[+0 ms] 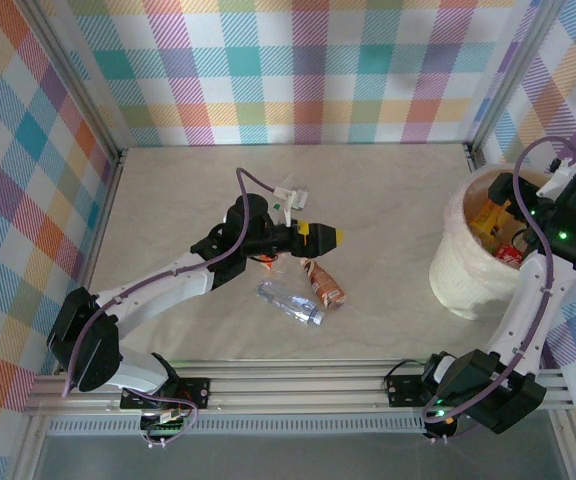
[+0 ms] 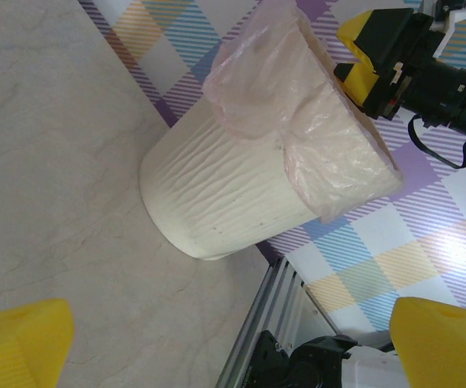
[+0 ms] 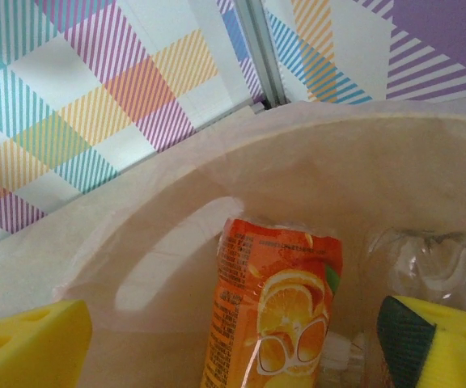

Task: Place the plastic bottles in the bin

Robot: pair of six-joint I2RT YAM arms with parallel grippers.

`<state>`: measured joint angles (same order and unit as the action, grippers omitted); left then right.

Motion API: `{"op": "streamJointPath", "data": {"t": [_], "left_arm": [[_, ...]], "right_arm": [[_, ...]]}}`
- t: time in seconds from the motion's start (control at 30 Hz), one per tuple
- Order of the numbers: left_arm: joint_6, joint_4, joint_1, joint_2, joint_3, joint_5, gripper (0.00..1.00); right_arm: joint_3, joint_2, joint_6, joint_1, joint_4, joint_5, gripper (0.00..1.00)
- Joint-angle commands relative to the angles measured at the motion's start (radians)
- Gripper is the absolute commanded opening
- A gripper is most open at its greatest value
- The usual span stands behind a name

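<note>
Clear crushed plastic bottle (image 1: pixel 290 303) lies diagonally on the desk (image 1: pixel 388 215), just nearside of the released left end effector (image 1: pixel 330 237) (the nearer arm).

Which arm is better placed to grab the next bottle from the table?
Left: the left gripper, open, hovers beside the clear bottle and orange-label bottle on the table; the right gripper is over the bin.
</note>
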<state>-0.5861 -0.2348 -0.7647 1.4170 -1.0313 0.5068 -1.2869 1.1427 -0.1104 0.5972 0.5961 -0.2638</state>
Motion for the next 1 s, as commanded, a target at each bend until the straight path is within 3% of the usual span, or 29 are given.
{"op": "streamJointPath", "data": {"t": [0.0, 0.17, 0.33, 0.53, 0.77, 0.97], "left_arm": [[0.01, -0.001, -0.01, 0.006, -0.027, 0.0, 1.0], [0.009, 0.013, -0.011, 0.004, -0.026, -0.03, 1.0], [0.008, 0.038, -0.011, -0.002, -0.017, -0.098, 1.0], [-0.031, 0.071, -0.011, -0.024, 0.017, -0.238, 1.0], [-0.249, 0.171, -0.01, -0.115, 0.121, -0.513, 1.0], [-0.503, 0.445, -0.012, -0.178, 0.163, -0.654, 1.0]], "right_arm": [[-0.009, 0.013, -0.039, 0.003, 0.014, 0.013, 0.93], [-0.012, 0.029, -0.076, 0.001, 0.022, -0.011, 1.0], [-0.033, 0.017, -0.104, -0.018, 0.038, -0.041, 1.0], [-0.09, -0.013, -0.104, -0.144, 0.069, -0.031, 1.0], [-0.126, -0.029, -0.091, -0.409, 0.043, 0.044, 1.0], [-0.06, -0.089, -0.146, -0.508, -0.088, -0.017, 1.0]]}}
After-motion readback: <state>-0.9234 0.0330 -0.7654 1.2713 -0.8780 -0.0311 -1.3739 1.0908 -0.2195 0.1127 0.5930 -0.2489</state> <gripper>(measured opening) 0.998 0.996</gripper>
